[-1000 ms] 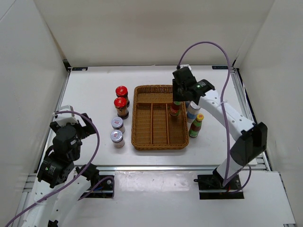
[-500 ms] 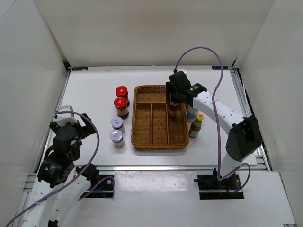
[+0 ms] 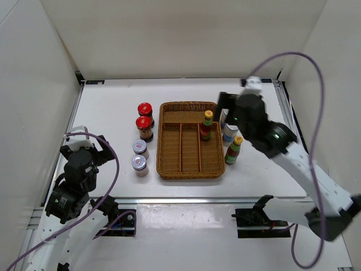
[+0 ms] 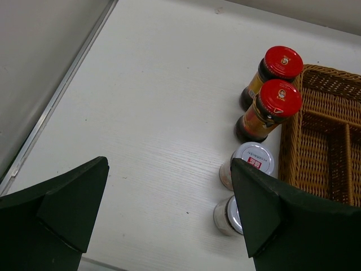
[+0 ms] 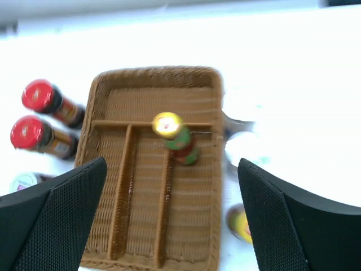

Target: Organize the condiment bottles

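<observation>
**Right gripper** (image 5: 171, 162) is high above the tray (image 3: 192, 175), fingers wide apart and holding nothing. Below them one sauce bottle (image 3: 206, 125) stands upright and free at the far end of the tray's right long compartment.

**Second sauce bottle** (image 3: 233, 149) stands on the table just outside the tray's right rim. It lies to the right of the fingers and nearer the arm bases, long axis vertical. Two white bottles (image 3: 229, 134) stand just behind it, partly hidden by the arm. The right arm is judged the nearer for these three.

**Left gripper** (image 4: 169, 164), fingers likewise apart and empty, hangs well apart from the red-lidded jars (image 4: 279, 97) and silver-lidded jars (image 4: 255, 160) lined along the tray's left rim.

**Markings:** one silver lid bears a red mark and the red lids a small emblem. No writing is legible.
</observation>
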{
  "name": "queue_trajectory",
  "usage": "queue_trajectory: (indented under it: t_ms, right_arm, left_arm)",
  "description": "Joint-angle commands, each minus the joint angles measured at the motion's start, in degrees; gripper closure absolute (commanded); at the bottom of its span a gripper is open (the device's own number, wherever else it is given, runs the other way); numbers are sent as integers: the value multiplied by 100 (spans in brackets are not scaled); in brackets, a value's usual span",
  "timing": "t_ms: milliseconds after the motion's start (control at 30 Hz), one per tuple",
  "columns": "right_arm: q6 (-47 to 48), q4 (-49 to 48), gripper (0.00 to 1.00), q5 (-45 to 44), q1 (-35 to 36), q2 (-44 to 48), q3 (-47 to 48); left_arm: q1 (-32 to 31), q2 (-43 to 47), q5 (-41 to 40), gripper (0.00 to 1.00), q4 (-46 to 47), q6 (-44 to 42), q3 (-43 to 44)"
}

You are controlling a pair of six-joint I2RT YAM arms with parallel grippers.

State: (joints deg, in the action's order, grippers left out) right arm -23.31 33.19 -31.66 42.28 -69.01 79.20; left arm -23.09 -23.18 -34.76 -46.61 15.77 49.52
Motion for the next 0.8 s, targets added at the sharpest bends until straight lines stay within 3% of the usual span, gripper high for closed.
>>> queue_trajectory:
  t_ms: [0,67,267,467,667,767]
  right_arm:
    - [-506,-49,0,-866,-45,1060,-1008]
    - [-1417,-110,0,-1803,-114,1573,-2173]
    - [-412,-856,0,-474,-176,3436,-3717]
    - [-674,-726,0,-772,-176,2992,-4078]
    - [-543,-1367,0,-772,-176,2693,-4404]
    - [-543,-1368,8,-841,-176,2376,-4352]
  left_arm:
    - [-20,-38,-39,0,99,40,-30]
    - [-20,-38,13,0,99,40,-30]
    - [-20,-38,13,0,152,-21,-30]
    - [-20,-38,13,0,152,-21,-30]
    - [-20,-90,13,0,152,-21,-30]
    - [-20,-90,13,0,152,-21,-30]
